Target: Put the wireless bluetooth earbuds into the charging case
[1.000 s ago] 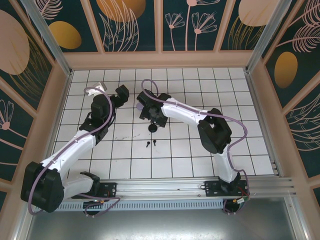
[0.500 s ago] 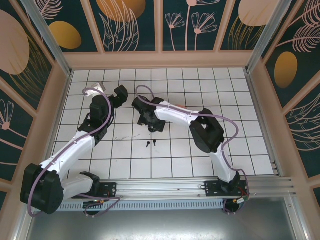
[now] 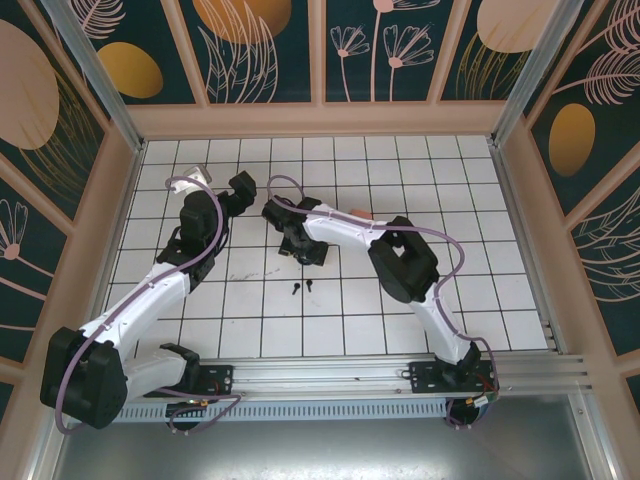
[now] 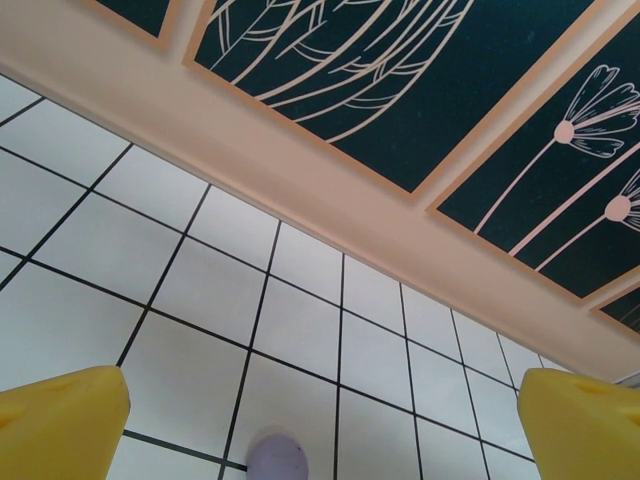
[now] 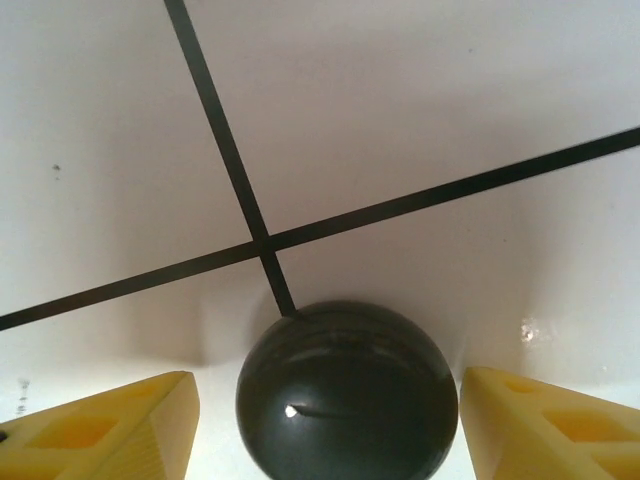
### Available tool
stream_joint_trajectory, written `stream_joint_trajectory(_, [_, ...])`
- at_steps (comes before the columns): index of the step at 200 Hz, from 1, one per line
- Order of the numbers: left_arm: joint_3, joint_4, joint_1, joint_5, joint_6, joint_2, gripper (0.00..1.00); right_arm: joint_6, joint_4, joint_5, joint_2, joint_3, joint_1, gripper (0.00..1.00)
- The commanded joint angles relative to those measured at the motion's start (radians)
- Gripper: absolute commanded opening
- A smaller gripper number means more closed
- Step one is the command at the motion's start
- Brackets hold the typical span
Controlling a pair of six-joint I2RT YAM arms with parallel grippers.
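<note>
Over the last second the right arm has swung left and down, so that the right gripper (image 3: 300, 243) now sits over the black charging case (image 5: 345, 395), which a second ago lay bare just beside it. In the right wrist view the glossy round case rests on the white tiled table (image 3: 400, 300), just beside a crossing of grid lines. It lies between the yellow fingers (image 5: 110, 425), which have drawn inward. A sliver of table shows at the left finger, so the claw brackets the case but has not clenched on it. This looks like the start of a grasp to steady or lift the case.

The black earbuds (image 3: 295, 291) lie on the table just in front of the case, untouched and outside it. The left gripper (image 4: 320, 420) hangs fully released near the back wall, with a lilac rounded thing (image 4: 277, 460) below it, cut off by the frame edge. What that thing is cannot be told. From above, the right gripper hides the case, and whether the lid is open cannot be made out.
</note>
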Motion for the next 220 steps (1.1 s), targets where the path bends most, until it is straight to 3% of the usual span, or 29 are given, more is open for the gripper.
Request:
stream_joint_trajectory(1, [-0.015,0.029,0.006,0.016,0.017,-0.026,0.99,-0.032,-0.045,0.032,0.020,0.033,0.001,0.66])
stream_joint_trajectory(51, [-0.023,0.025,0.006,0.016,0.021,-0.041,0.99,-0.111,-0.029,0.061,-0.013,-0.009,0.013,0.45])
stream_joint_trajectory(71, [-0.023,0.024,0.007,0.028,0.022,-0.044,0.99,-0.176,-0.004,0.081,-0.054,-0.056,0.021,0.44])
stream_joint_trajectory(129, [-0.019,0.012,0.007,0.074,0.031,-0.044,0.99,-0.377,0.040,0.132,-0.187,-0.246,0.034,0.44])
stream_joint_trajectory(178, [-0.022,0.019,0.006,0.088,0.024,-0.036,0.99,-0.393,0.063,0.075,-0.168,-0.271,0.030,0.47])
stream_joint_trajectory(220, [-0.019,0.018,0.007,0.094,0.024,-0.039,0.99,-0.387,0.073,0.052,-0.147,-0.263,0.025,0.56])
